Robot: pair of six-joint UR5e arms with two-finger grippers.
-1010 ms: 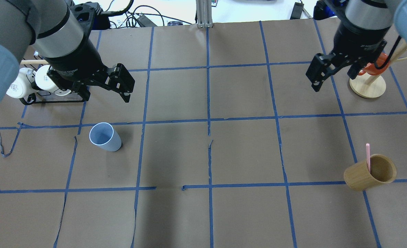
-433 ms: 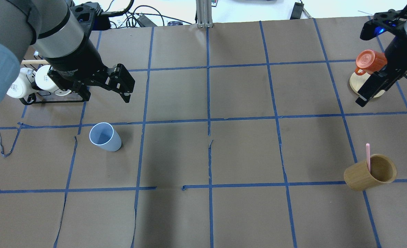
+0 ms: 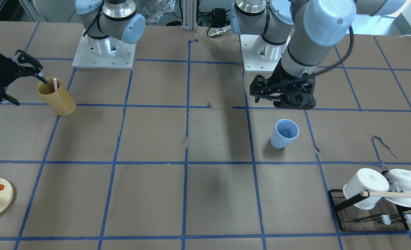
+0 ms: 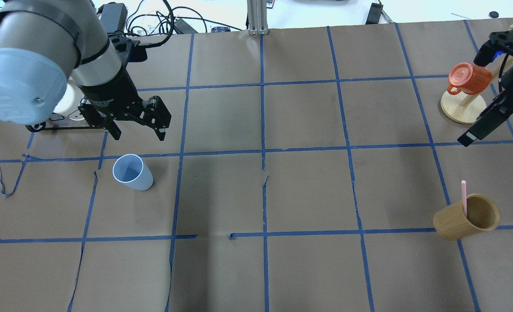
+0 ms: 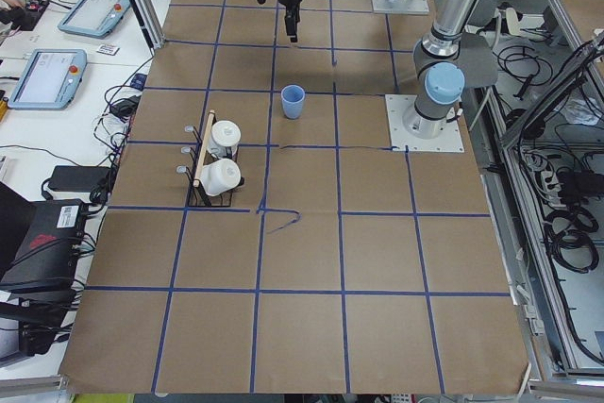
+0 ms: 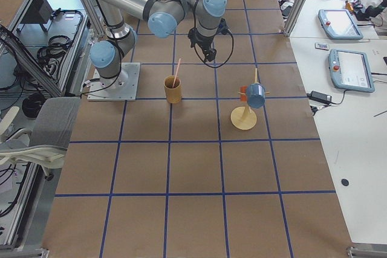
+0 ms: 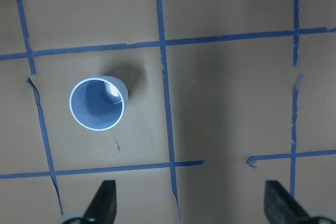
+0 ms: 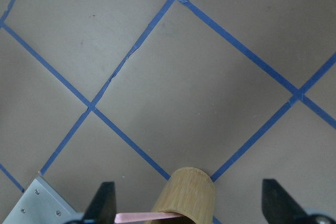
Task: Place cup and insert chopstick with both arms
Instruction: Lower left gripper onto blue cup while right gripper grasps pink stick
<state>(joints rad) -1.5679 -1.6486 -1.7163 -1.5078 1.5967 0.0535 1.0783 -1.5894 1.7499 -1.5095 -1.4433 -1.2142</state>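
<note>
Matt blue plastic cup [image 4: 132, 173], wooden holder [image 4: 455, 224], brown paper-covered table [image 4: 304, 186]

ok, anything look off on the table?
Only the tape grid: a loose strip has peeled off the paper left of the blue cup, and one line has a gap. Cup and bamboo holder stand upright.

From overhead, the left arm [image 4: 93, 65] comes in from 10 o'clock with its wrist aimed straight down. The left gripper [image 4: 139, 135] hangs above the table [image 4: 308, 182] at about 10 o'clock, jaws spread wide and holding nothing. The right gripper [image 3: 31, 92] is at the 3 o'clock edge of that view. It is tilted, its fingers [image 8: 105, 203] wide apart and empty.
</note>
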